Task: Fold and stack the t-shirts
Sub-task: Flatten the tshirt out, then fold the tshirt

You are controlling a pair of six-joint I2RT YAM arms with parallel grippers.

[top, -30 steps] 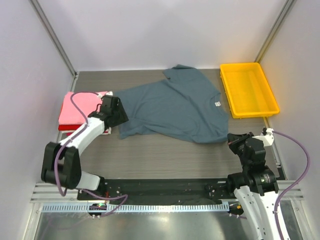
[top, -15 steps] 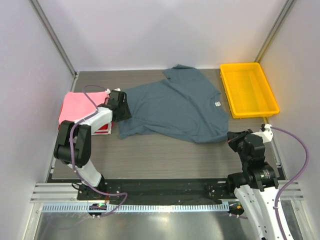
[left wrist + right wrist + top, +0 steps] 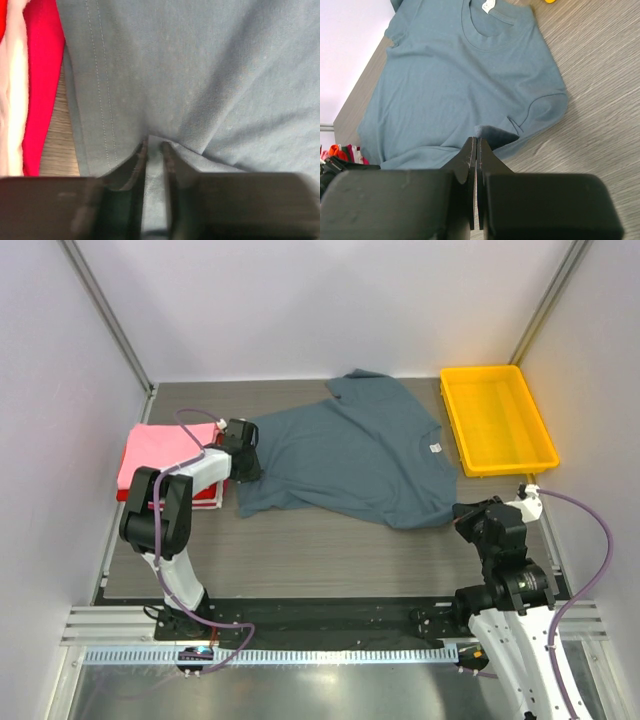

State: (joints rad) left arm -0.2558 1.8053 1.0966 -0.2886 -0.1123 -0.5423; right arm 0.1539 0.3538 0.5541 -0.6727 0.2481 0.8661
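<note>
1. The slate blue-grey t-shirt (image 3: 350,455) lies opened out and unfolded across the middle of the bench (image 3: 320,555). Its collar points right, its hem points left, and one sleeve reaches toward the back wall. The white neck label (image 3: 436,448) faces up inside the collar.
2. The left pincer (image 3: 154,149) sits low at the hem on the shirt's left side. It is clenched on a small raised ridge of the blue cloth, which stands pinched between the two dark fingers (image 3: 131,162). Creases fan out from that spot.
3. Just left of the hem is a flat folded pile, with the pink t-shirt (image 3: 160,452) on top and the red t-shirt (image 3: 128,495) showing along its near edge. In the left wrist view the red edge runs close alongside the stitched blue hem, with a sliver of bench visible between them lower down.
4. The right pincer (image 3: 463,512) is at the shirt's near right corner, beside the near sleeve. In the right wrist view its fingers are pressed flat together with no gap. Their tips reach the rumpled sleeve edge, and I cannot tell whether any cloth is nipped there.
5. The yellow tray (image 3: 497,415) stands at the far right of the bench, just beside the shirt's collar end.
</note>
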